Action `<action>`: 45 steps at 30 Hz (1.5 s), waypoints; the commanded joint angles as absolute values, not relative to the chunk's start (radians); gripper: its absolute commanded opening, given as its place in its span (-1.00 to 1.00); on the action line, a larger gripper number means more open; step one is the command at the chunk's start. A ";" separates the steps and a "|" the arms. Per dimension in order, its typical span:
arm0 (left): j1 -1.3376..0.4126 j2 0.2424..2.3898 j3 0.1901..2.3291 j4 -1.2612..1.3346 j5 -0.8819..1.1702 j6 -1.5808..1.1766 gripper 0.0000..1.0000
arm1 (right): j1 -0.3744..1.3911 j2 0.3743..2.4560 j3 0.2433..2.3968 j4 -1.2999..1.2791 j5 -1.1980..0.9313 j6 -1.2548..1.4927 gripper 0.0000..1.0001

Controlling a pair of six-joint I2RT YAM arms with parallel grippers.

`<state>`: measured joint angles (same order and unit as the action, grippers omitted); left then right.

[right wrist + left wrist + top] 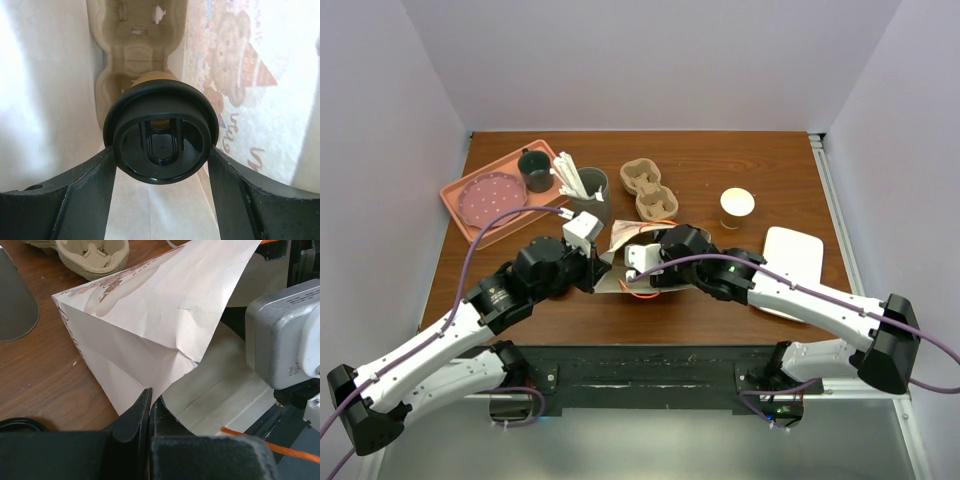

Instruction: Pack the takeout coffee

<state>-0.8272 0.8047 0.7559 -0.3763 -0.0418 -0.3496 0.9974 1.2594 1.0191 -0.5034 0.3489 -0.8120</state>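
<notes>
paper bag [150,315] print, camera casing [285,335] label: both illegible.

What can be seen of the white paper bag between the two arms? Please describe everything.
The paper bag is white, creased paper with a brownish printed drawing and lettering on one side. It stands upright on the wooden table, between the arms, near the cardboard cup carrier. The left gripper is shut on the paper edge at its mouth. The right gripper, holding a black-lidded cup, appears to reach inside, with paper on both sides.
</notes>
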 commanded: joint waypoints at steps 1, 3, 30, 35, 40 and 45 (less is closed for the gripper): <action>-0.831 0.804 0.796 -0.380 -0.060 -0.308 -1.00 | 0.991 1.253 1.012 -0.486 0.367 -0.816 -1.00; -0.831 0.805 0.801 -0.380 -0.058 -0.307 -1.00 | 0.991 1.265 1.017 -0.483 0.365 -0.827 -1.00; -0.831 0.834 0.836 -0.370 -0.006 -0.267 -1.00 | 0.988 1.339 1.022 -0.443 0.419 -0.844 -1.00; -0.831 0.842 0.844 -0.370 -0.005 -0.267 -1.00 | 0.988 1.373 1.022 -0.420 0.416 -0.845 -1.00; -0.831 0.842 0.845 -0.376 -0.008 -0.268 -1.00 | 0.986 1.381 1.008 -0.408 0.413 -0.839 -1.00; -0.831 0.847 0.848 -0.376 -0.009 -0.268 -1.00 | 0.982 1.367 1.012 -0.426 0.417 -0.825 -1.00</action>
<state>-0.8272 0.8452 0.7956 -0.3904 -0.0292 -0.2913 0.9936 1.3735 1.0164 -0.4339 0.3950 -0.8314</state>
